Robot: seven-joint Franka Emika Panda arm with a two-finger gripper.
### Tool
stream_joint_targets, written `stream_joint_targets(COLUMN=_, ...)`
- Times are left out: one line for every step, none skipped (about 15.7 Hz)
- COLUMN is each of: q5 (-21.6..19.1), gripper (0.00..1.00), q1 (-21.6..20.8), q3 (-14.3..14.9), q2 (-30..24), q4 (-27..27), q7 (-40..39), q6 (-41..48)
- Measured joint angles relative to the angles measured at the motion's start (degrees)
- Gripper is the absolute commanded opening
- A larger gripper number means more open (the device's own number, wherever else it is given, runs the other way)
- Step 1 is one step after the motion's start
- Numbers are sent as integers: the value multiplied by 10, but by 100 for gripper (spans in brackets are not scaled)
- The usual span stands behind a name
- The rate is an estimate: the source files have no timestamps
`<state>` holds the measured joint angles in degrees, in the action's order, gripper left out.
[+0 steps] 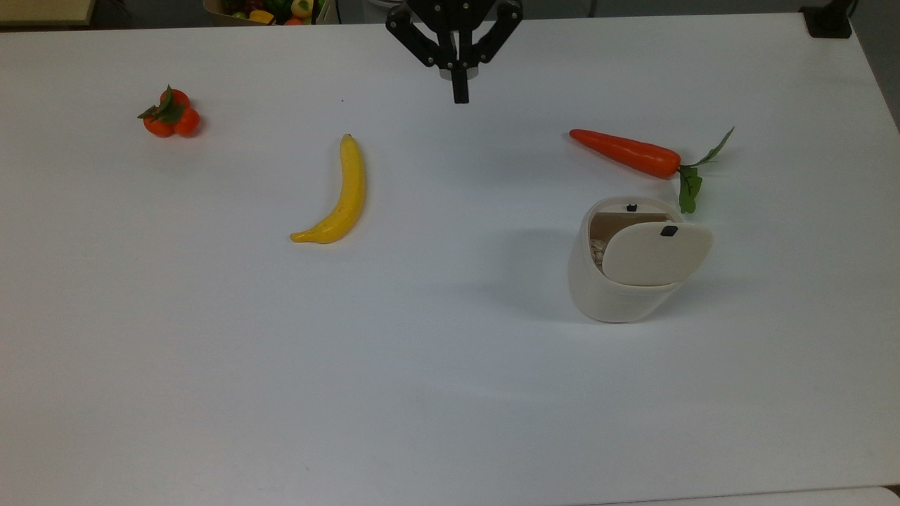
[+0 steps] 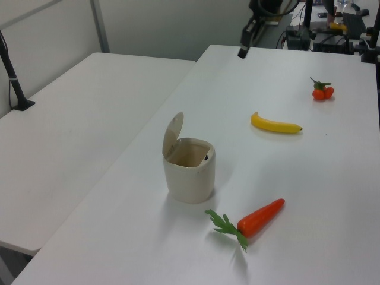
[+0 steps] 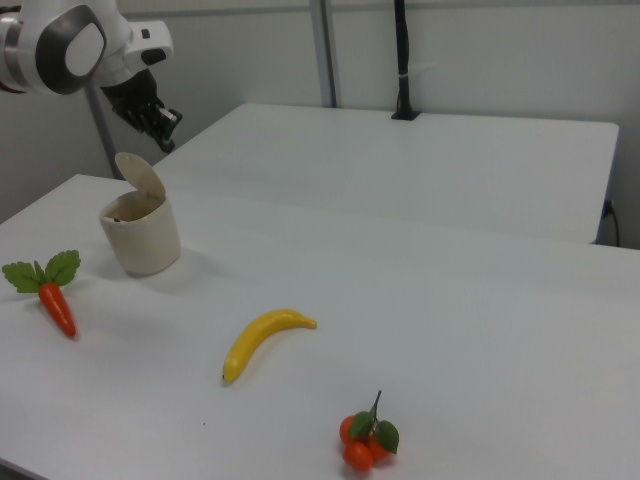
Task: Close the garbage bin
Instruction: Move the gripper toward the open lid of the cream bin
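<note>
Top view: garbage bin (image 1: 622,281) lid (image 1: 656,253) raised, near carrot (image 1: 626,152); end effector (image 1: 460,95) fingers together, holding nothing. Right view: white arm (image 3: 70,45).

The gripper (image 1: 460,95) hangs above the table at the top view's upper edge, fingers pressed together.

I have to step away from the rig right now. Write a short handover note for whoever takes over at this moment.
Gripper: shut, holding nothing, high over the far edge of the white table in the top view.
The small cream-white plastic garbage bin stands near the orange carrot; its hinged lid is raised, nearly upright in the left view.
Done: nothing yet; the bin is untouched.
Left: bring the gripper to the lid and push it down shut.
</note>
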<state>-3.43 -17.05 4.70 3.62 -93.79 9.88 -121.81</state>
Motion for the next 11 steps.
stream_joint_targets(q5=0, gripper=0, q1=0, q3=-4, q2=4, q4=0, q7=2, q6=-21)
stream_joint_targets(q5=0, gripper=0, q1=0, q3=-11, q2=8, q4=2, q7=7, q6=-42)
stream_joint_targets(q5=0, gripper=0, q1=-1, q3=-19, q2=14, q4=4, q7=15, q6=-61)
stream_joint_targets(q5=0, gripper=0, q1=-1, q3=-28, q2=22, q4=5, q7=28, q6=-86)
stream_joint_targets(q5=0, gripper=0, q1=-1, q3=-36, q2=31, q4=6, q7=38, q6=-116)
stream_joint_targets(q5=1, gripper=0, q1=-2, q3=-46, q2=41, q4=6, q7=48, q6=-148)
stream_joint_targets(q5=5, gripper=0, q1=-3, q3=-54, q2=50, q4=6, q7=54, q6=-174)
stream_joint_targets(q5=12, gripper=0, q1=-3, q3=-62, q2=60, q4=7, q7=59, q6=-195)
stream_joint_targets(q5=18, gripper=0, q1=-3, q3=-69, q2=68, q4=7, q7=63, q6=-213)
stream_joint_targets(q5=22, gripper=0, q1=-3, q3=-74, q2=76, q4=9, q7=65, q6=-234)
stream_joint_targets(q5=22, gripper=0, q1=-3, q3=-77, q2=84, q4=11, q7=65, q6=-256)
